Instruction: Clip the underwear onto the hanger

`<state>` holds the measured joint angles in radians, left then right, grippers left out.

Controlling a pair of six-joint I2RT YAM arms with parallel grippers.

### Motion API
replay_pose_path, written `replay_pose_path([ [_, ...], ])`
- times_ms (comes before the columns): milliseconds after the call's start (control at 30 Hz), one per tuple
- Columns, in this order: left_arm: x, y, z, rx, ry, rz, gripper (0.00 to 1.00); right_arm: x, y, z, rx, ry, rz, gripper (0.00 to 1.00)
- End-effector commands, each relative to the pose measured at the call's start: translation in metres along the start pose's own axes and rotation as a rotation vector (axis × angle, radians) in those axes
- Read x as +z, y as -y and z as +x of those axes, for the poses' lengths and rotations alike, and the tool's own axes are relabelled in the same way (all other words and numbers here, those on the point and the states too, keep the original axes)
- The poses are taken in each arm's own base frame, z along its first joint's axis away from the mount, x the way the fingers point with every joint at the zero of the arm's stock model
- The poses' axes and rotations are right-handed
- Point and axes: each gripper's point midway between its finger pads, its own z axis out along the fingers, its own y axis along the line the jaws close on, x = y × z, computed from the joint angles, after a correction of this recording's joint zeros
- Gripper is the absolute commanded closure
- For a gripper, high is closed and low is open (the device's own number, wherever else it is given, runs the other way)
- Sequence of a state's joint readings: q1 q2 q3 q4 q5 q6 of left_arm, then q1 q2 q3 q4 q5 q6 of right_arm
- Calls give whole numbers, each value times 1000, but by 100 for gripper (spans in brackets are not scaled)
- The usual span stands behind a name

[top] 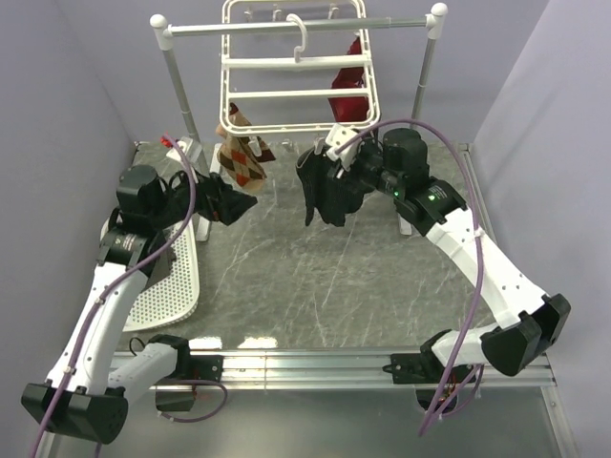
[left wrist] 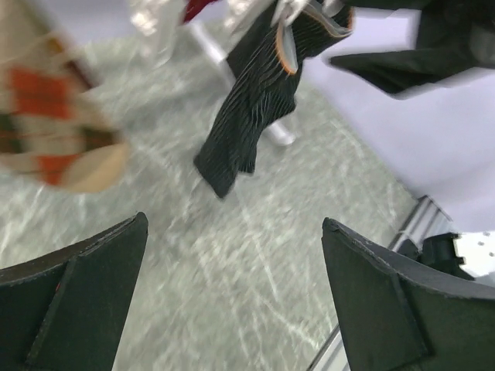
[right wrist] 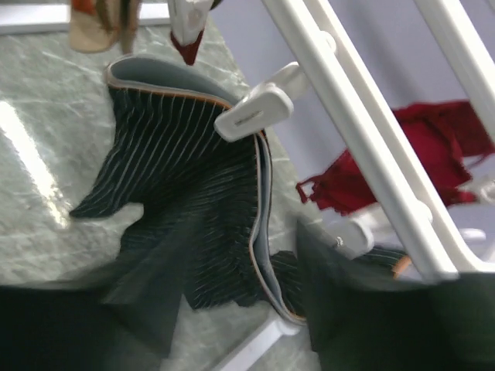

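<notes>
Left fingers (left wrist: 77,301) wide apart over table (left wrist: 232,263); right fingers (right wrist: 387,332) loose, apart beside hanging underwear (right wrist: 186,178).

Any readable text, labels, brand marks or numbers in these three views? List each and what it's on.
None readable in any view.
No print shows on the black striped underwear, the white hanger, its clip, the argyle garment or the dark red bra.
The right arm shows only a green light, no characters.
Both wrist views are blurred, so small markings there could not be read.
</notes>
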<state>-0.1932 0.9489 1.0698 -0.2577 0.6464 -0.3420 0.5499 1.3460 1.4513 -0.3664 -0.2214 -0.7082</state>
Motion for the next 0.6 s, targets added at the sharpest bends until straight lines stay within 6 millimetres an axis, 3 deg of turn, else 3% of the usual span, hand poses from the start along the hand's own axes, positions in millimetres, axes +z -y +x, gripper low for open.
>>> replay_pose_path([
  [0,-3,-18,-2,-38,-57,-108,1,-23,17,-15,4,56,78,33],
  [133,-6,-40,14,-76,-132,-209,1,-42,15,-19,52,74,97,15],
  [367,-15,-60,19,-47,-116,-321,1,-89,2,-19,230,87,136,13],
  [433,-18,-65,18,-33,-116,-351,1,-105,-6,-14,304,92,142,13],
  [467,-21,-70,20,-32,-119,-385,1,-105,-20,-2,333,82,101,9],
  [533,-24,-73,21,-10,-126,-403,1,-118,-23,13,407,69,123,8],
  [567,-27,-73,23,-4,-130,-411,1,-116,-32,30,437,32,111,8],
])
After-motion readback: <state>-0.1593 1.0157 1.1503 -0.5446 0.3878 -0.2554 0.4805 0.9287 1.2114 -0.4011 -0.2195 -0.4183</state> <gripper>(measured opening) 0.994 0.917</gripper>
